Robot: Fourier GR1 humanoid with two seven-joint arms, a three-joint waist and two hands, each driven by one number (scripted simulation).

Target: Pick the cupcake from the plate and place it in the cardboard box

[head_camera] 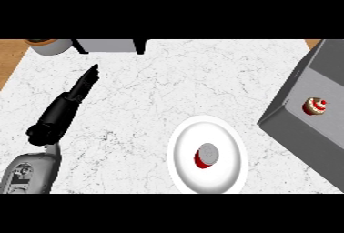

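The left hand (62, 110) hovers over the marbled white table (134, 91), fingers straight, together, holding nothing; the right hand is out of view. The cupcake (207, 155), red-sided and grey-topped, sits mid-plate on the glossy white plate (194, 136). It is probably best gripped from above, round its sides. Right, a frosted cupcake (314, 105) shows against the matte grey box (295, 132).

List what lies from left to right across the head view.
In order: left hand → white plate → grey box with the cupcake.
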